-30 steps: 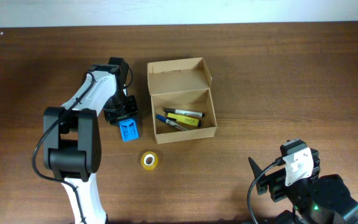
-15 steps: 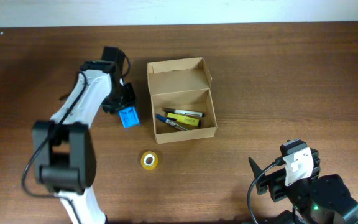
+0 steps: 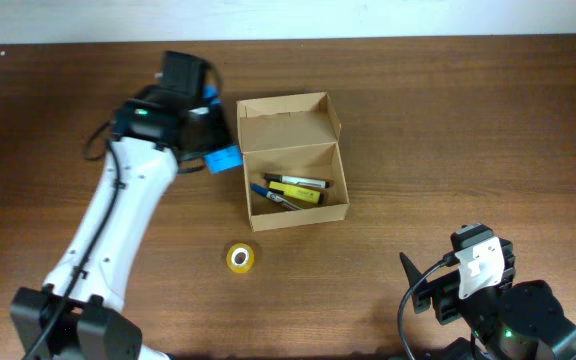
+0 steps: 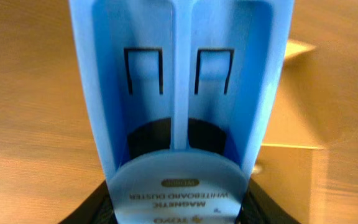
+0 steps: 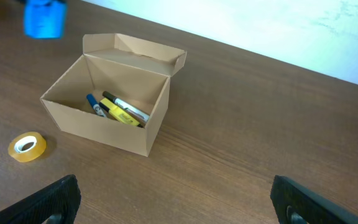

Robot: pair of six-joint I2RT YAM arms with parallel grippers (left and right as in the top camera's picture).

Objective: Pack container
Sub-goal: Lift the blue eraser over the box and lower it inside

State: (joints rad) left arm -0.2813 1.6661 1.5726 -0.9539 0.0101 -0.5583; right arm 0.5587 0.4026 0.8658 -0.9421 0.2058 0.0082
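Observation:
The tan cardboard container (image 3: 294,165) stands open in the middle of the table, its flap lid up at the back, with several pens (image 3: 290,190) inside. It also shows in the right wrist view (image 5: 107,102). My left gripper (image 3: 208,150) is shut on a blue magnetic whiteboard duster (image 3: 223,158) and holds it in the air just left of the container's left wall. In the left wrist view the duster (image 4: 179,106) fills the frame. My right gripper (image 5: 173,199) is open and empty near the front right of the table.
A yellow roll of tape (image 3: 240,258) lies in front of the container and shows in the right wrist view (image 5: 27,146). The right arm's base (image 3: 488,300) sits at the front right corner.
My left gripper has lifted the blue duster off the table and carried it up and right, toward the container's left wall. The right arm has not moved.

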